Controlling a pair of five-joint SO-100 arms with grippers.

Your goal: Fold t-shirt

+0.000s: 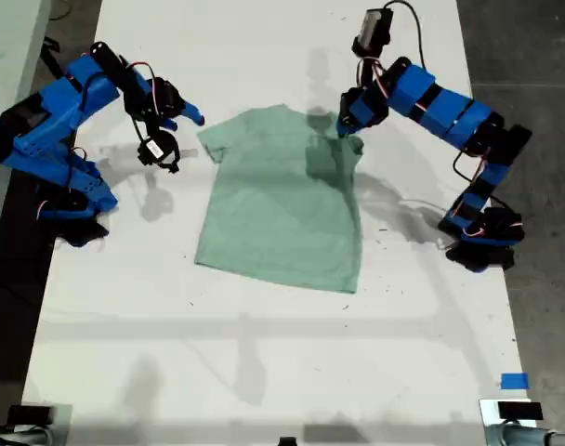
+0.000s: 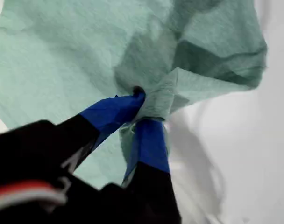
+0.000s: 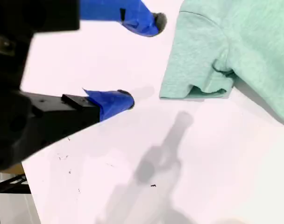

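At the t-shirt sleeve: my first gripper is clamping cloth, starting the fold inward; my second gripper is hovering beside, jaws apart.

The t-shirt is pale mint green, plain, short-sleeved, lying mostly flat in the middle of the white bench. Its sleeve toward the exterior view's right is bunched and lifted into a peak; the other sleeve lies flat with a small fold.
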